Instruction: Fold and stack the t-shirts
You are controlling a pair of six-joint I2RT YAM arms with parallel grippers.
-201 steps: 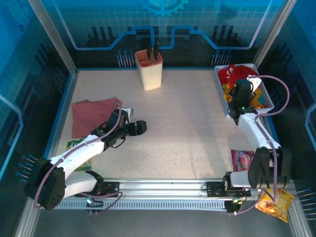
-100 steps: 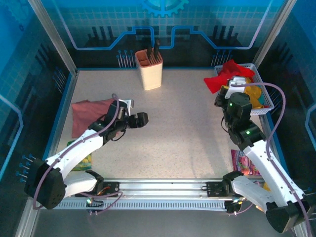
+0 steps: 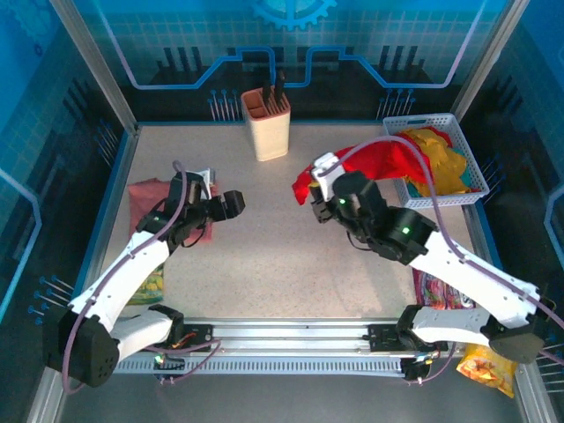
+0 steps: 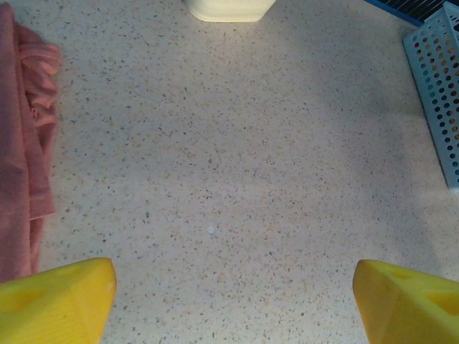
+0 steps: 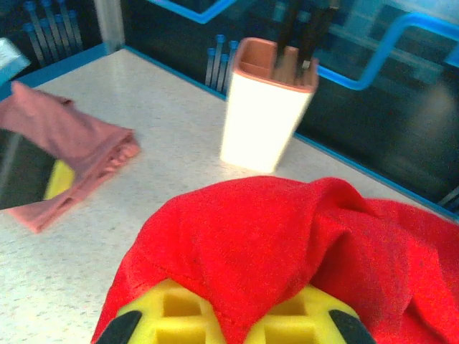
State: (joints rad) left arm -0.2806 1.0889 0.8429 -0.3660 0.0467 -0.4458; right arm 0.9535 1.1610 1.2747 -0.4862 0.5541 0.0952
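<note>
Right claw [image 5: 229, 326] is clamped shut on a bunch of the red t-shirt [image 5: 272, 236]. The cloth drapes over its yellow fingers [image 5: 154, 322] and trails behind it toward the white basket [image 3: 438, 201], where the yellow t-shirts [image 3: 443, 167] lie heaped. Left claw [image 4: 229, 308] hovers with its jaws wide apart and nothing between them, with bare surface [image 4: 237, 179] beneath and ahead of it. The folded pink t-shirt [image 4: 25, 143] lies on the surface just to its left. The step in hand looks like carrying the red tee out to open surface for folding. To do it well, I judge, the right claw should lift high enough for the trailing cloth to clear the basket rim. It should then lay the tee flat in the bare stretch between the two claws, short of the cream knife holder [image 3: 266, 123] ahead of them, so the left claw can take a free edge and spread it. On the speckled beige surface, snack packets [image 3: 436, 286] lie back near the arm bases, and blue circuit-patterned panels in a metal frame wall the cell.
</note>
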